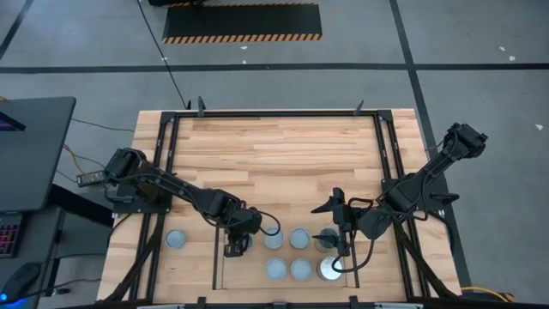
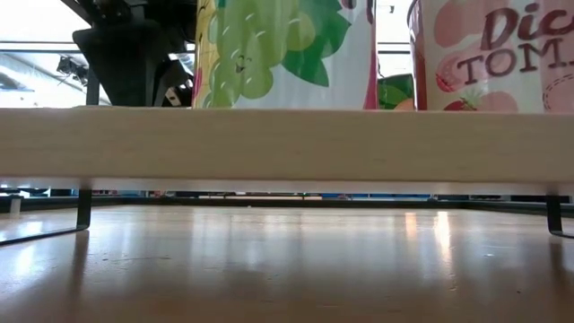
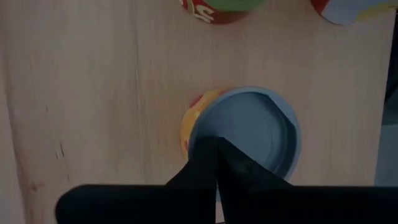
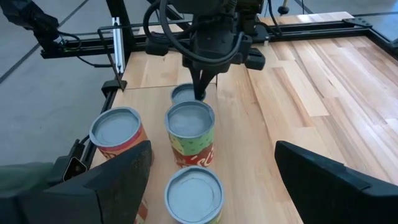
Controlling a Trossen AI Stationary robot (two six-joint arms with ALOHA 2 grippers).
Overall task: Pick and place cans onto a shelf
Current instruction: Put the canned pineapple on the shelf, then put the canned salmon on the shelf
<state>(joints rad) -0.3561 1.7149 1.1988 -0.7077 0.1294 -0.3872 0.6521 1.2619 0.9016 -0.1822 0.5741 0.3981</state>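
Observation:
Several round metal cans stand upright on the light-wood shelf (image 1: 249, 273) near the table's front edge, among them a bright white-topped can (image 1: 330, 269). One can (image 1: 176, 239) stands left of the shelf's dark rail. My left gripper (image 1: 233, 249) is shut and points down at the rim of a yellow-labelled can (image 3: 249, 134), which also shows in the right wrist view (image 4: 183, 93). My right gripper (image 1: 336, 233) is open and tilted downward above the cans, with no can between its wide-spread fingers. The low view shows two labelled cans (image 2: 282, 54) on the shelf board (image 2: 287, 148). My left gripper's shut fingertips (image 3: 214, 149) stand from above at the rim (image 3: 199, 124) of the yellow-labelled can, which stands upright on the shelf. I cannot tell whether they touch it.
A black outer frame (image 1: 167, 146) with long rails runs round the wooden table top. The far half of the table (image 1: 274, 146) is bare wood. The two grippers face each other along the shelf's far row, with two cans (image 4: 189, 127) between them.

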